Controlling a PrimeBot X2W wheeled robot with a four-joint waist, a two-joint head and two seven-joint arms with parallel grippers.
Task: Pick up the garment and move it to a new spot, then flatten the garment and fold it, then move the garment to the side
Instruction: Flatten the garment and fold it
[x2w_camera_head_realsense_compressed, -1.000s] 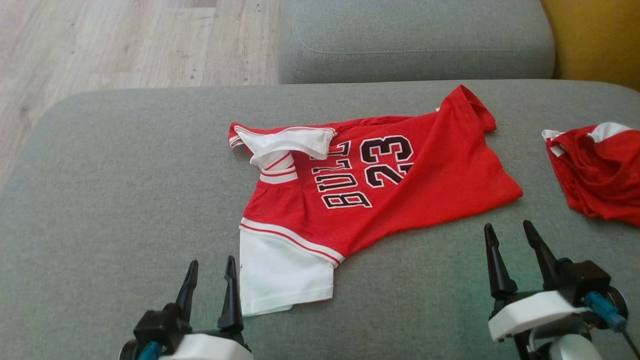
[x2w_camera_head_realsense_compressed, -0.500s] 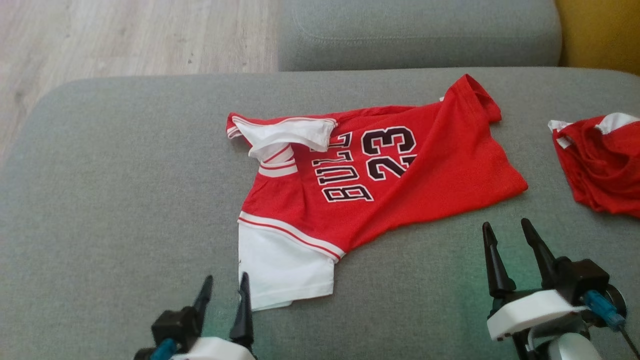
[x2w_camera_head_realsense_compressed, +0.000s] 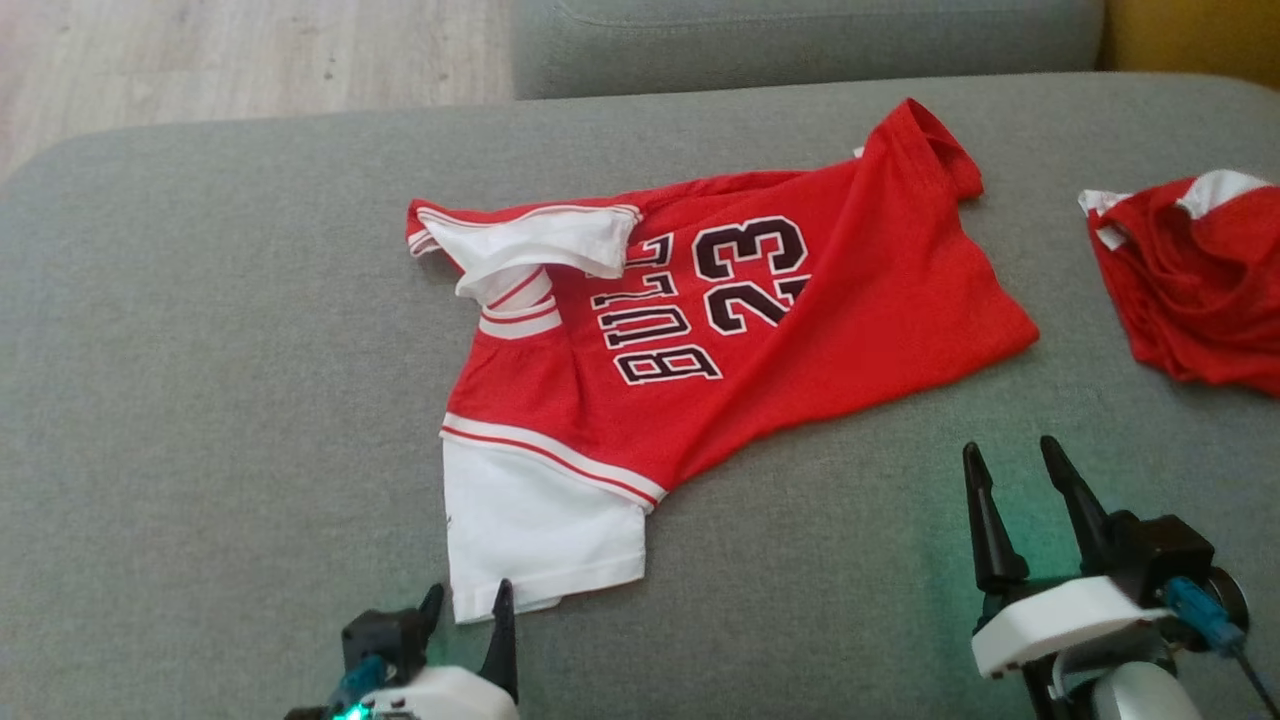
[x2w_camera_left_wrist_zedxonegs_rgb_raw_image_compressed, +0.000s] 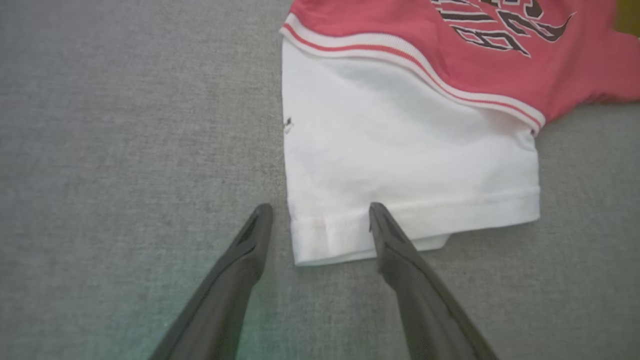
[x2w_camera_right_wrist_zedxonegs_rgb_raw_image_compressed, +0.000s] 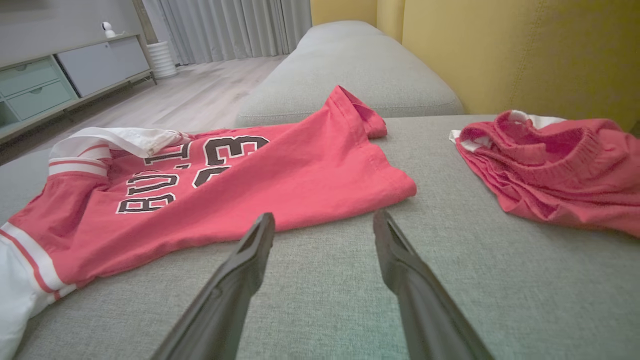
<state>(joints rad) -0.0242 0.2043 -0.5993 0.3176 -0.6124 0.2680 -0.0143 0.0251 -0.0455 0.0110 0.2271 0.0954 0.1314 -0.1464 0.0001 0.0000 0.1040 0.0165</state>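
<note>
The garment (x2w_camera_head_realsense_compressed: 800, 330) is a red jersey with white sleeves and black "BULLS 23" lettering, spread loosely on the grey sofa cushion (x2w_camera_head_realsense_compressed: 200, 350). One white sleeve (x2w_camera_head_realsense_compressed: 540, 520) reaches toward me; the other is folded back over the chest. My left gripper (x2w_camera_head_realsense_compressed: 468, 592) stands open at the near corner of that sleeve. In the left wrist view the sleeve's hem (x2w_camera_left_wrist_zedxonegs_rgb_raw_image_compressed: 345, 235) lies between the fingers of the left gripper (x2w_camera_left_wrist_zedxonegs_rgb_raw_image_compressed: 320, 207), unpinched. My right gripper (x2w_camera_head_realsense_compressed: 1010, 448) is open over bare cushion, short of the jersey's (x2w_camera_right_wrist_zedxonegs_rgb_raw_image_compressed: 280, 170) near side edge, with nothing inside the right gripper (x2w_camera_right_wrist_zedxonegs_rgb_raw_image_compressed: 324, 215).
A second crumpled red garment (x2w_camera_head_realsense_compressed: 1200, 290) lies at the cushion's right end, also seen as the red heap (x2w_camera_right_wrist_zedxonegs_rgb_raw_image_compressed: 550, 165). Another grey cushion (x2w_camera_head_realsense_compressed: 800, 40) adjoins at the back, wood floor (x2w_camera_head_realsense_compressed: 250, 60) at the far left, and a yellow backrest (x2w_camera_right_wrist_zedxonegs_rgb_raw_image_compressed: 525, 50) on the right.
The head camera has tilted, shifting the whole picture up. My left gripper has moved right and down to the near corner of the white sleeve. The right gripper and garment have stayed put.
</note>
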